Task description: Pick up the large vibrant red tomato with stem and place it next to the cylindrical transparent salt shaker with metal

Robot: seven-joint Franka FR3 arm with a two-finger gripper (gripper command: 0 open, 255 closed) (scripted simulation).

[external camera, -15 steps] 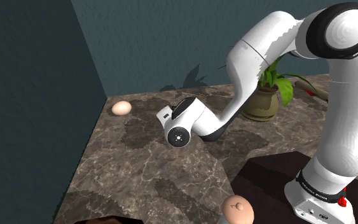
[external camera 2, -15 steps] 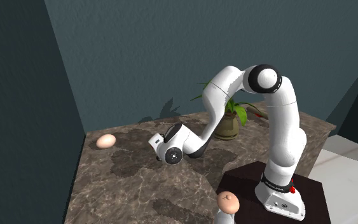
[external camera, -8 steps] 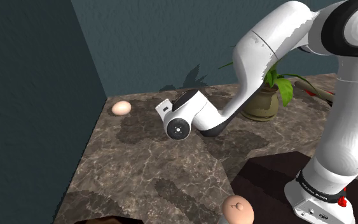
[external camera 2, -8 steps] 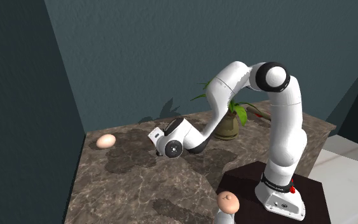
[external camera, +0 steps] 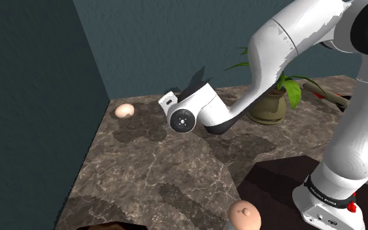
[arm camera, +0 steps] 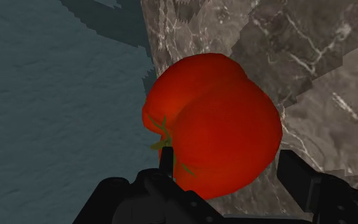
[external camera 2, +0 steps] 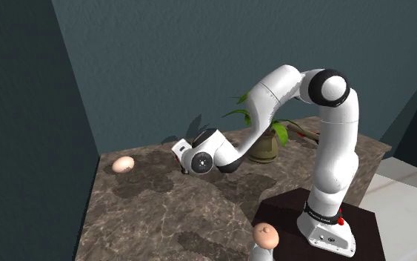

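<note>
gripper (arm camera: 228, 157) clamped on tomato (arm camera: 215, 114) | step: carry | advice: gentle steady squeeze, stay clear of countertop (arm camera: 317, 57), lower softly beside salt shaker

A tan egg (external camera: 125, 110) lies on the dark marble counter (external camera: 176, 176), well apart from a potted plant (external camera: 270, 104).

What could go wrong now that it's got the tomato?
The tomato is big and round, and the gripper holds it only near the fingertips, so it might slip and drop onto the marbled counter. The arm passes close to the potted plant; a wide swing could knock it over.
</note>
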